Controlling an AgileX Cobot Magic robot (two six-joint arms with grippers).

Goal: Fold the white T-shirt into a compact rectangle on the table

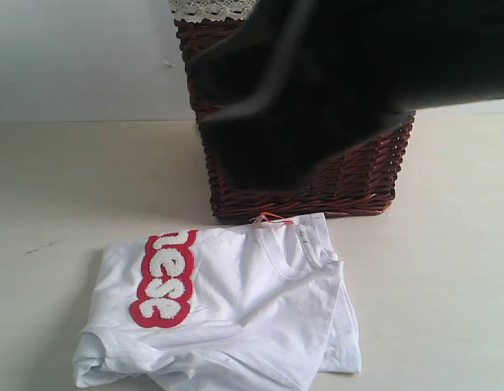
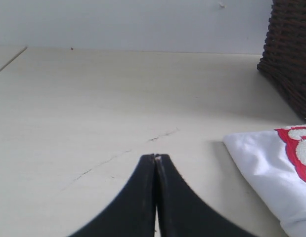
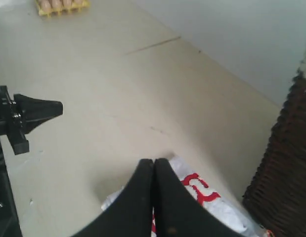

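The white T-shirt (image 1: 252, 309) lies in rumpled folds beside the woven basket (image 1: 365, 175).

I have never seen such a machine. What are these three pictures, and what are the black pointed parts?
This robot has two arms. One picture comes from a camera off the arms; the other two come from cameras on the wrists. The black pointed pairs are its left hand and right hand, both shut, holding nothing. On the pale cream table lies a folded white cotton T-shirt with red-outlined letters, before a brown wicker basket. The dark blur above is too unclear to name.
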